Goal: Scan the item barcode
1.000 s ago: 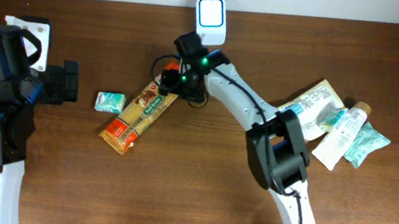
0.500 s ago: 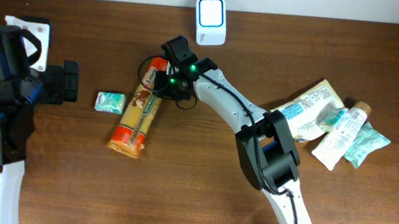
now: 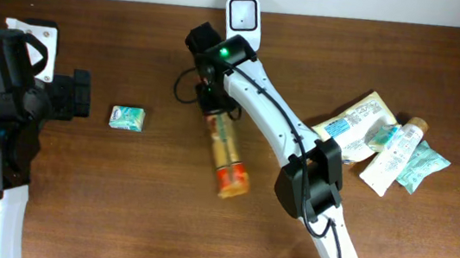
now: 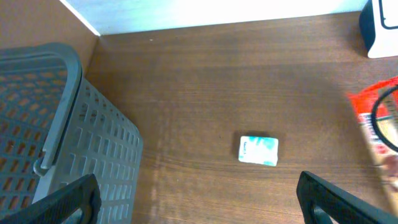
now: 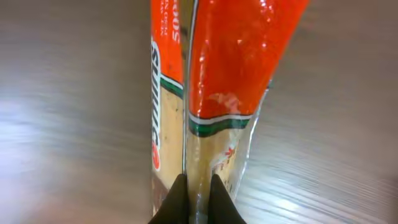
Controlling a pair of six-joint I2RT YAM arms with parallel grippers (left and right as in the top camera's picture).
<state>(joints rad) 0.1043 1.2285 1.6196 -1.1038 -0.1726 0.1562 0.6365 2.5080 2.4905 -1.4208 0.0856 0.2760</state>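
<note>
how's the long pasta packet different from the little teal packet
The pasta packet is long and narrow, red with a clear part; the teal packet is short, squat, teal and white. The right pincer is shut on the middle of the pasta packet; the teal packet lies free on the table, nothing touching it. Both are packaged goods.

This looks like a mock shop checkout rather than a real store. A small white scanner (image 3: 244, 18) stands at the back of a brown wooden desk (image 3: 116, 212), against a pale wall (image 3: 400, 5). Packaged goods lie about: a pasta pack (image 3: 228, 159), a small packet (image 3: 126, 117) and a tube (image 3: 392, 156). A grey plastic basket (image 4: 56, 124) sits at the left.
</note>
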